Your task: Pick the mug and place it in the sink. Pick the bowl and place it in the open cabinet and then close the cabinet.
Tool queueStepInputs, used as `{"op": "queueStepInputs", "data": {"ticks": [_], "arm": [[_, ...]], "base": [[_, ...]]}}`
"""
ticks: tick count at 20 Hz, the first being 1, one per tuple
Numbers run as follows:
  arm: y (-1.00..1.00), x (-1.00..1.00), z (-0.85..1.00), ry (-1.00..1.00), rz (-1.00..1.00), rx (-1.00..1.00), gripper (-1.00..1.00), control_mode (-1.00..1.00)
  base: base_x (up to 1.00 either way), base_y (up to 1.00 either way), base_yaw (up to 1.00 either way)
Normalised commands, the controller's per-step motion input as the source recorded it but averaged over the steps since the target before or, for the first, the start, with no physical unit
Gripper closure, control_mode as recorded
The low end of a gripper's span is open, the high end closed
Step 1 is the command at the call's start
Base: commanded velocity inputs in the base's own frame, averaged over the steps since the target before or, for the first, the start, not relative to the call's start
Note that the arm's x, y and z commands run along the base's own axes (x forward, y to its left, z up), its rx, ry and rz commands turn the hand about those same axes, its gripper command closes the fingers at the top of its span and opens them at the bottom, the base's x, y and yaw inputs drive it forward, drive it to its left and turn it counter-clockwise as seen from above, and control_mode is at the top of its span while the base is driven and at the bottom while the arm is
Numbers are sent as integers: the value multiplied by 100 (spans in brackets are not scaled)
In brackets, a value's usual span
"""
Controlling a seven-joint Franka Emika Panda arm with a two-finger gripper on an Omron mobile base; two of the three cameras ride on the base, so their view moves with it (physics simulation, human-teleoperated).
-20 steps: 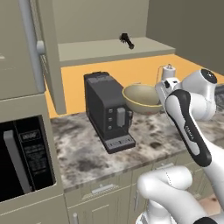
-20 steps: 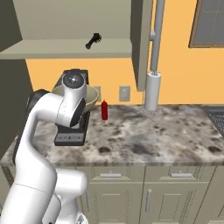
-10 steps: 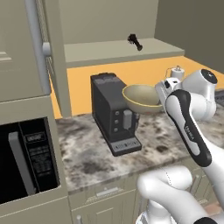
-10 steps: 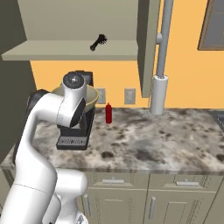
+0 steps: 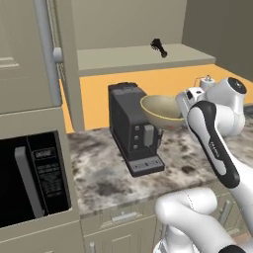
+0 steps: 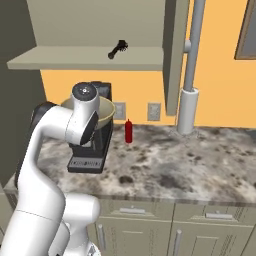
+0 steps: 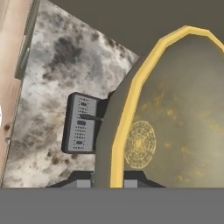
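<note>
The tan bowl (image 5: 159, 111) hangs in the air above the counter, just right of the coffee machine. My gripper (image 5: 182, 109) is shut on its right rim. In the hand view the rim runs between the two finger tips of the gripper (image 7: 109, 180), and the bowl (image 7: 175, 113) shows its mottled inside. From the right, the bowl (image 6: 108, 113) peeks out behind my arm. The open cabinet (image 5: 133, 58) is above it, its shelf (image 6: 85, 58) bare but for a small dark object. The mug and the sink are out of view.
A black coffee machine (image 5: 132, 129) stands on the marbled counter (image 6: 165, 165), its drip tray (image 7: 80, 123) below the bowl. A red bottle (image 6: 129, 131) and a white roll (image 6: 186, 111) stand by the wall. The microwave (image 5: 29, 178) sits at the left. The cabinet door's bar handle (image 6: 193, 45) juts out.
The whole picture has shifted to the right in both base views, so the base has driven left. The bowl stays in my gripper at the same height.
</note>
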Motion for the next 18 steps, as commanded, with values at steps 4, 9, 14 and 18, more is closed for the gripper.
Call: {"op": "queueStepInputs", "data": {"ticks": [4,9,14,18], "arm": [[0,0,0,0,0,0,100,100],[0,0,0,0,0,0,100,100],[0,0,0,0,0,0,100,100],[0,0,0,0,0,0,100,100]], "base": [[30,0,11],[47,0,9],[49,0,5],[26,0,1]]}}
